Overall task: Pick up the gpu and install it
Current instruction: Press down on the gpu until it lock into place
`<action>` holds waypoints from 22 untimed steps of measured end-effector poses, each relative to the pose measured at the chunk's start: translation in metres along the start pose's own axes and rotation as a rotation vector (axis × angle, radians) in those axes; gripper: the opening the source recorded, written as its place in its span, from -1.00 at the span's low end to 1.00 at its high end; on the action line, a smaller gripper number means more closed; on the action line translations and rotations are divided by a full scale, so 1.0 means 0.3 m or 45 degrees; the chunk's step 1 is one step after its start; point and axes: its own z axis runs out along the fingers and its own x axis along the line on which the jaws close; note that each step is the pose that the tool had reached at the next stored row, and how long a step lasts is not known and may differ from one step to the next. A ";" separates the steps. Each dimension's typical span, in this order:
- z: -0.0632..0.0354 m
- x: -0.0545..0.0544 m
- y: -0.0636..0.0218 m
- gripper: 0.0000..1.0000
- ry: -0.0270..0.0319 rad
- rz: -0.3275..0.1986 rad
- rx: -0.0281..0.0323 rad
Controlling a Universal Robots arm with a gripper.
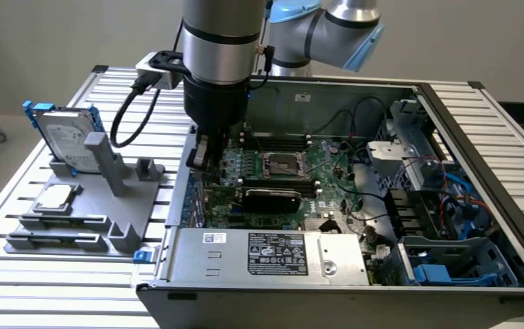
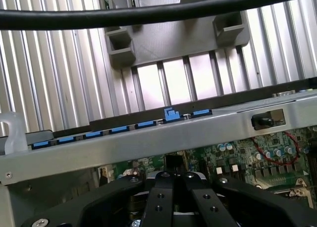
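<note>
The gpu sits inside the open computer case, standing across the green motherboard below the processor socket, its black rounded shroud towards the exterior view's bottom. My gripper hangs inside the case by the wall on the exterior view's left, just above the card's bracket end and apart from the shroud. In the wrist view my gripper is shut: the black fingers lie close together and I see nothing clearly held between them. The case wall runs right past them.
A grey holder on the slatted table carries a silver hard drive in a blue frame and a small square chip. The power supply, drive cage and cables crowd the case. A black cable crosses the wrist view.
</note>
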 end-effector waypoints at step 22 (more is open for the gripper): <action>-0.001 -0.014 0.003 -0.79 0.0097 0.009 -0.0497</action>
